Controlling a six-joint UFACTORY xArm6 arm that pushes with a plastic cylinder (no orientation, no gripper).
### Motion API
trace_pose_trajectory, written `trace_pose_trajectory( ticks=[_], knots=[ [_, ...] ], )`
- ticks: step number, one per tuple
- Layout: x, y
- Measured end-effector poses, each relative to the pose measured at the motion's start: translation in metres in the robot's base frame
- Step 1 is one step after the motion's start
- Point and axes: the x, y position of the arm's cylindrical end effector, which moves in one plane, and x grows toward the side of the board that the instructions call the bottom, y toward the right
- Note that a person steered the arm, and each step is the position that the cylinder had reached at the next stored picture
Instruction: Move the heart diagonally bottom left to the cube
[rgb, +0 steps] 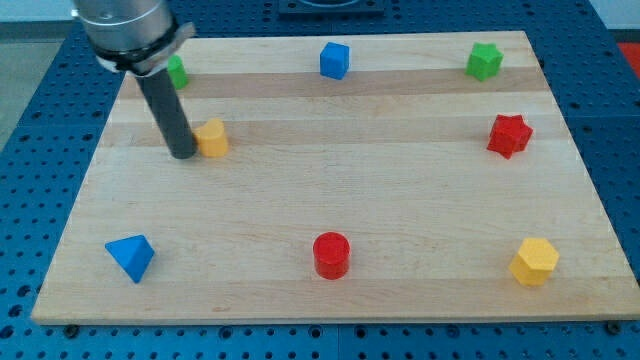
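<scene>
Rod standing upright at counter (330, 190) ten o'clock; my tip (184, 156) touching yellow heart (212, 137) from nine o'clock side. Heart's pointing direction, long axis unclear. Blue cube (335, 60) sitting well apart, toward two o'clock. No claw showing.

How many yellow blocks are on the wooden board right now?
2. One yellow heart-like block sits upper left, right beside my tip; one yellow hexagonal block sits at the bottom right corner. None seem hidden.

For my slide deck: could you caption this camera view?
My tip touches the left side of the yellow heart on the wooden board, far left of the blue cube.
</scene>
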Motion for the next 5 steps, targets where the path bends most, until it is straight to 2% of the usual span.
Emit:
trace_pose_trajectory(
  ticks=[3,4,5],
  knots=[
    [-0.073,0.065],
    [-0.071,0.061],
    [-0.051,0.046]
  ],
)
